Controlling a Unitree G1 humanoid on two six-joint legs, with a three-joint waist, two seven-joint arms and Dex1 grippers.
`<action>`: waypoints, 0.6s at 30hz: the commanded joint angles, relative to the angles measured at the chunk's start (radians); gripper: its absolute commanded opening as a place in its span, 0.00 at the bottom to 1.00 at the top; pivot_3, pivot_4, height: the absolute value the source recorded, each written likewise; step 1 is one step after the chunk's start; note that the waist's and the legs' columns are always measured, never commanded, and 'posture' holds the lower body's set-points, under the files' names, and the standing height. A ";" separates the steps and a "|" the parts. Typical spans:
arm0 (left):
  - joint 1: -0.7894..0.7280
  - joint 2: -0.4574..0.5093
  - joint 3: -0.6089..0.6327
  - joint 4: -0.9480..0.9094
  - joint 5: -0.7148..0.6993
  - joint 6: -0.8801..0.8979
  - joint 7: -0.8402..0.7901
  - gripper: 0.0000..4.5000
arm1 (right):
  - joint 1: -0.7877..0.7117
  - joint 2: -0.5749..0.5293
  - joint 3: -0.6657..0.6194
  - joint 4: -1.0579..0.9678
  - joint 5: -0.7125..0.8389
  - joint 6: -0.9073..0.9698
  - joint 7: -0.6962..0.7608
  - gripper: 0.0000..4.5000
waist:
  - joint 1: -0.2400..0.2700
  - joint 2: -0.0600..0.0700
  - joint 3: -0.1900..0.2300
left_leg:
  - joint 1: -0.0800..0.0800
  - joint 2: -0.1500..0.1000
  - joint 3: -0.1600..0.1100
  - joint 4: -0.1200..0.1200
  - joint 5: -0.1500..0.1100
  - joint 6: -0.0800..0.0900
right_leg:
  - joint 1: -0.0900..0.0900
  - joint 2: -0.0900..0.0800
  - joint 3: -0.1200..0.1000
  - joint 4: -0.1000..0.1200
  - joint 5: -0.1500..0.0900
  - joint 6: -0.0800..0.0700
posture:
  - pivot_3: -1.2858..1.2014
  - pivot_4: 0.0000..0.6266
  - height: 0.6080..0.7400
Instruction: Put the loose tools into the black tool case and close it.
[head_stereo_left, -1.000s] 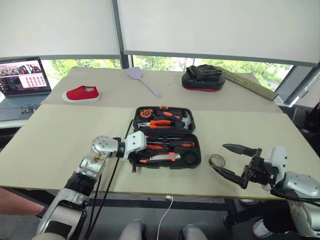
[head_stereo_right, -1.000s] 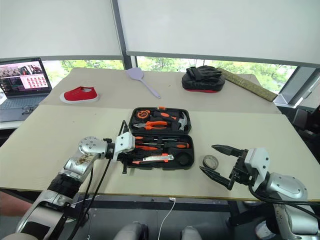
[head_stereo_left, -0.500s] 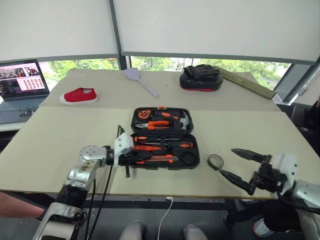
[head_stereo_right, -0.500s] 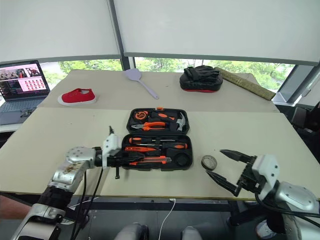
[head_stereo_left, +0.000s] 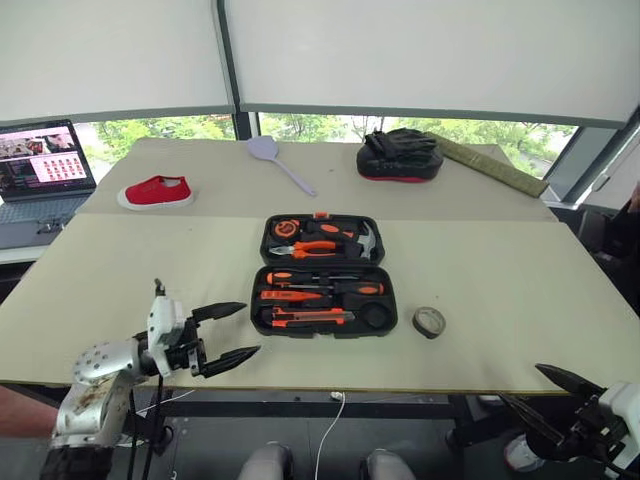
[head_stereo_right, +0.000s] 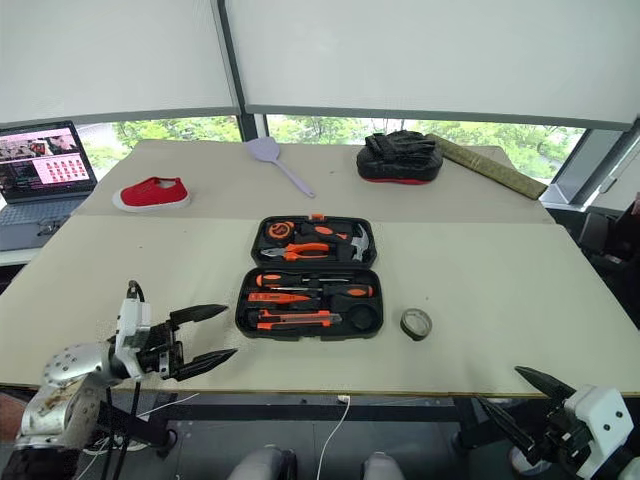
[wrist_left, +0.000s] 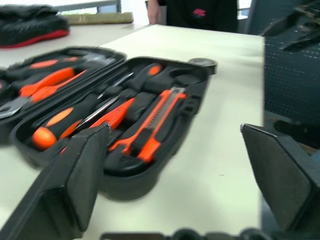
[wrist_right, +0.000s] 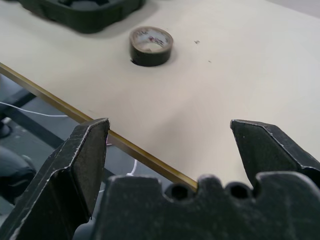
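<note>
At the far left a laptop (head_stereo_left: 40, 165) and a red shoe (head_stereo_left: 157, 190) sat well away from the work. The left hand (head_stereo_left: 226, 334) hovered at the near edge of the surface (head_stereo_left: 120, 270), fingers wide apart and holding nothing, pointing toward the black tool case (head_stereo_left: 325, 280). The case lay open in the middle, with screwdrivers (head_stereo_left: 300, 295) and the utility knife (head_stereo_left: 312, 318) seated in the near half. Just right of the case, apart from it, the tape roll (head_stereo_left: 429, 321) lay loose on the surface. Farthest right, the right hand (head_stereo_right: 515, 402) hung below the near edge, fingers spread and empty. By my judgement the roll was the last loose piece; the next move called for the right hand to rise over the edge, grasp the roll and seat it in the round recess before the lid is shut. The right wrist view showed the roll's pale inner ring (wrist_right: 151, 40), and the left wrist view showed the knife lying in its recess (wrist_left: 159, 120); the head views gave both.
</note>
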 joint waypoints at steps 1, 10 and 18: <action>-0.025 0.007 -0.004 -0.096 -0.061 0.015 -0.008 0.99 | -0.103 -0.150 0.060 -0.185 0.141 0.288 -0.046 1.00 | 0.000 0.000 0.000 | 0.000 0.001 0.001 0.000 0.000 0.000 | 0.000 0.000 -0.001 0.000 0.000 0.000 | 0.52 0.24 1.00; -0.029 0.016 -0.055 -0.141 -0.079 0.090 -0.013 0.99 | -0.613 -0.322 0.460 -0.095 0.042 0.637 -0.151 1.00 | 0.012 -0.005 0.003 | -0.003 -0.001 0.004 0.000 0.000 0.003 | -0.003 0.003 -0.005 -0.002 0.002 -0.004 | 0.52 0.24 1.00; 0.017 -0.006 -0.059 -0.193 -0.099 0.095 0.026 0.99 | -0.735 -0.361 0.646 0.032 -0.123 0.607 -0.077 1.00 | 0.015 -0.006 0.004 | -0.016 -0.004 0.007 0.002 -0.002 0.016 | -0.014 0.004 -0.003 -0.001 0.007 0.002 | 0.52 0.24 1.00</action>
